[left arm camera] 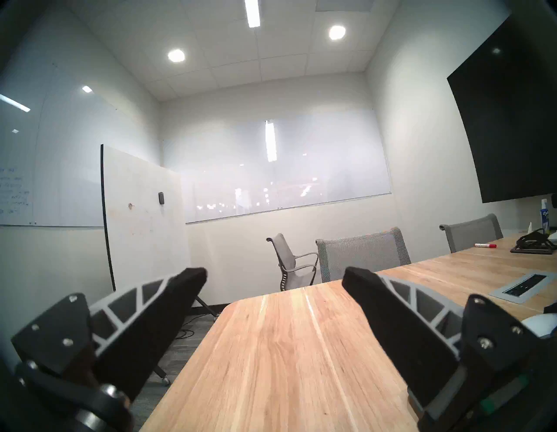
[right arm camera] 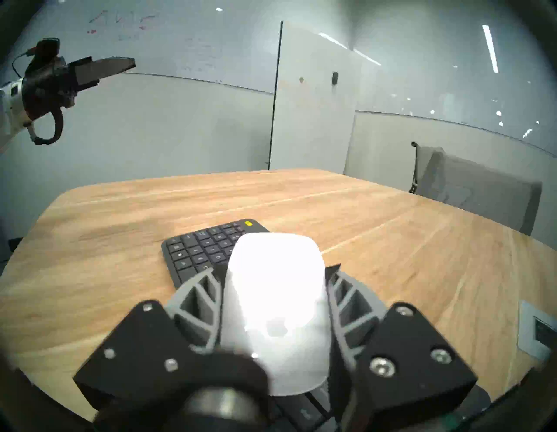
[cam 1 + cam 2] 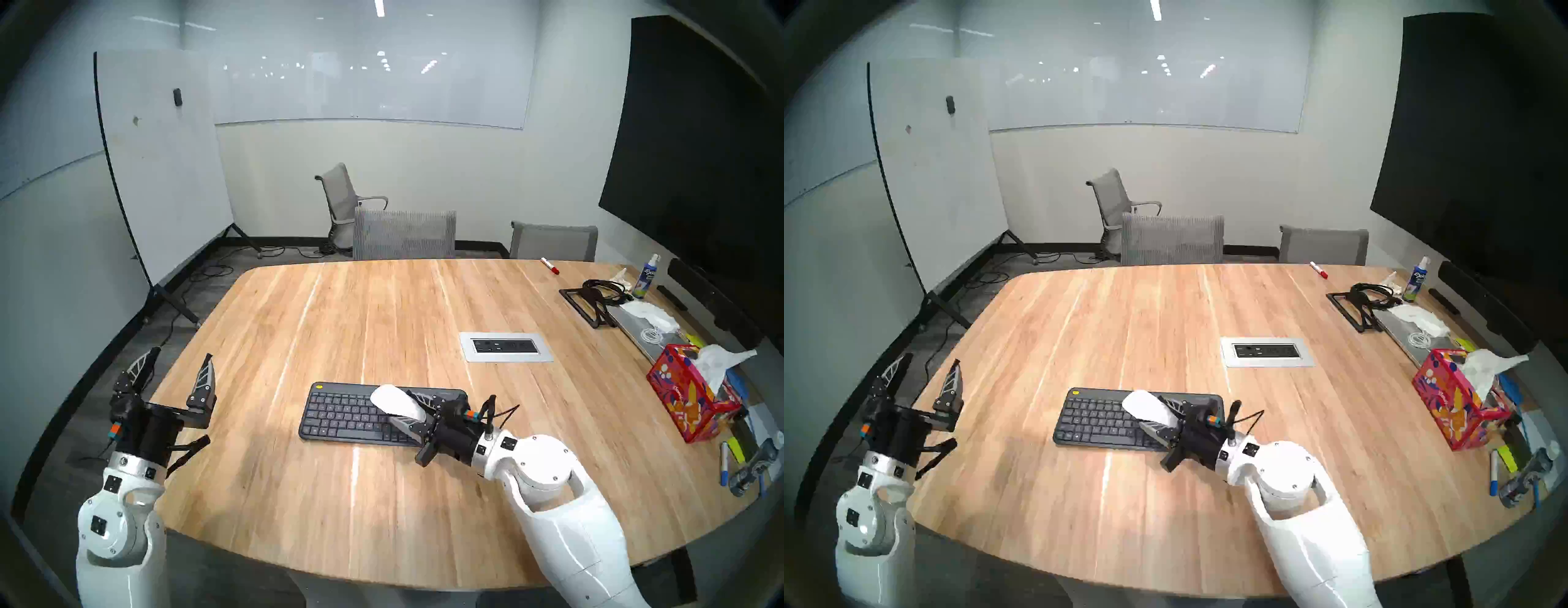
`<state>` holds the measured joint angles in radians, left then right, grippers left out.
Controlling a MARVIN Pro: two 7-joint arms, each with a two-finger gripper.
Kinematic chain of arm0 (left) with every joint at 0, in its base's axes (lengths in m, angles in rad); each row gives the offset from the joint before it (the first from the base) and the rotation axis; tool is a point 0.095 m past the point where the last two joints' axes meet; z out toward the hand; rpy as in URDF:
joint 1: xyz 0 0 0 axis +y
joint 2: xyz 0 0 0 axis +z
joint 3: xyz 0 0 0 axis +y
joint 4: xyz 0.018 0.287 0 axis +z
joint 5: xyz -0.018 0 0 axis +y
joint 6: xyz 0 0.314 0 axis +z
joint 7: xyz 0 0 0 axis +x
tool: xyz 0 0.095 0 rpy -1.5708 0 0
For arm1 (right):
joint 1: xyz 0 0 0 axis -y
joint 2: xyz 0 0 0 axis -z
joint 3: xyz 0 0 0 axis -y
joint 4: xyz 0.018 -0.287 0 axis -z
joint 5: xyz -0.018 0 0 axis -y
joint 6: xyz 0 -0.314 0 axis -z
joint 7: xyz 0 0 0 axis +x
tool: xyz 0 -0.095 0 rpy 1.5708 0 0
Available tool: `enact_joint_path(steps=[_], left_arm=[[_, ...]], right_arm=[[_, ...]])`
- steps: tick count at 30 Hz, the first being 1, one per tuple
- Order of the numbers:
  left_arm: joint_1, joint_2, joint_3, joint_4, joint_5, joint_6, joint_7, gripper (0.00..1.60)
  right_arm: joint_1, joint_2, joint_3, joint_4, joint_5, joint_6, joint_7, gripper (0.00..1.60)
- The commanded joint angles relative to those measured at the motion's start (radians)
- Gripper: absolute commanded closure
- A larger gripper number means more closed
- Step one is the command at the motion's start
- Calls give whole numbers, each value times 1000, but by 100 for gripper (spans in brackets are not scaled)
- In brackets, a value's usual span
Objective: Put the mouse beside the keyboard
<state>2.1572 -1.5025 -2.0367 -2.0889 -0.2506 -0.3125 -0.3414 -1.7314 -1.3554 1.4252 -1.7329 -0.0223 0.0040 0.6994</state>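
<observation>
Mouse [image 3: 396,402] is sitting clamped between the right gripper's [image 3: 403,409] fingers above the keyboard [image 3: 339,414] at lower centre, while the left gripper [image 3: 176,367] is hanging wide apart at lower left.

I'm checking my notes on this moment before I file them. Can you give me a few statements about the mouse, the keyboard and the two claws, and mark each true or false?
1. The right claw grips the white mouse from both sides. True.
2. The mouse lies on the bare table beside the keyboard. False: it is held in the air over the keyboard.
3. The left claw is open and holds nothing. True.
4. The keyboard stands on the silver outlet panel. False: it lies flat on the wooden table, apart from the outlet panel.
5. The tissue box stands near the table's right edge. True.
</observation>
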Motion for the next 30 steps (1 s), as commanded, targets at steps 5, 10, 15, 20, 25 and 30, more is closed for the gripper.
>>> enact_joint_path(steps=[5, 10, 15, 20, 25, 30], left_arm=[[0, -2, -1, -14, 1, 3, -2, 0], [-1, -5, -3, -14, 2, 4, -5, 0], [-3, -7, -4, -14, 3, 5, -8, 0], [-4, -9, -5, -14, 4, 5, -10, 0], [-5, -12, -6, -14, 5, 6, -12, 0], [-6, -14, -8, -14, 6, 7, -15, 0]], right_arm=[[-30, -19, 75, -49, 42, -42, -43, 160], [-55, -32, 110, -64, 54, -52, -73, 160], [-81, -37, 134, -80, 54, -72, -95, 160], [-105, -45, 157, -97, 61, -80, -114, 160], [-127, -48, 178, -112, 63, -81, -130, 160], [-145, -47, 194, -122, 52, -92, -147, 160]])
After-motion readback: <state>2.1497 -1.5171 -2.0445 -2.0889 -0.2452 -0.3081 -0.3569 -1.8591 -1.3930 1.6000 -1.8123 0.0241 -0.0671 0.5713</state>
